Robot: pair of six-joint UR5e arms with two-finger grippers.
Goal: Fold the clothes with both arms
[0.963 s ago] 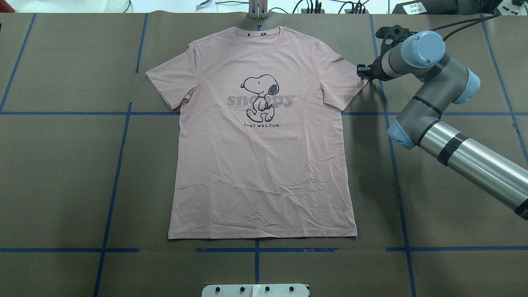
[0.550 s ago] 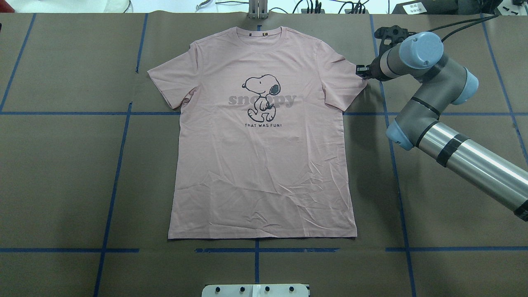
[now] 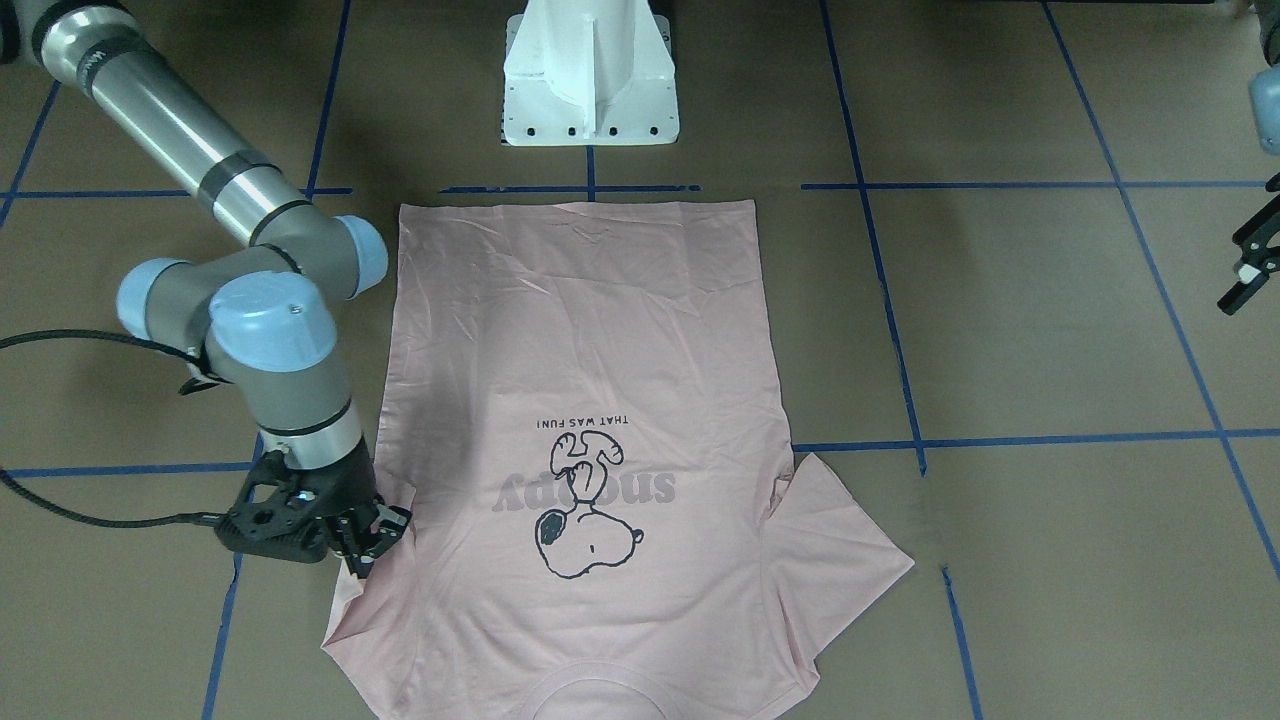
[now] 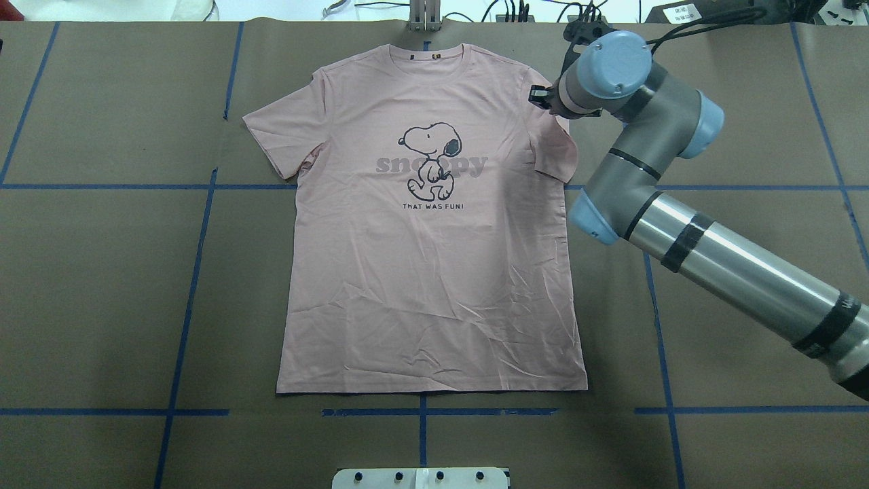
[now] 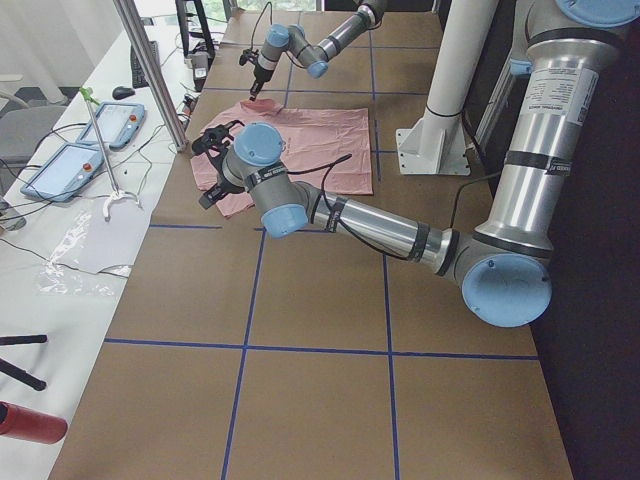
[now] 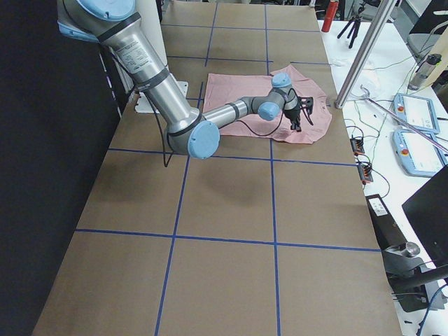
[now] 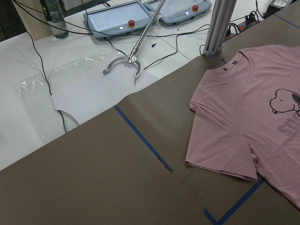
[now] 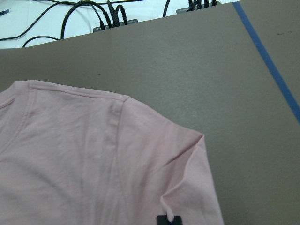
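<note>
Brown-papered table (image 4: 102, 285) with blue tape lines (image 4: 102, 411): we see the pink T-shirt (image 4: 434, 272) lying flat, print up, collar away from the robot. Right gripper (image 3: 372, 535) is pinched on the sleeve (image 4: 553, 153) edge, and that sleeve is bunched inward. Left gripper (image 3: 1245, 270) hangs well off the shirt, fingers apart.
</note>
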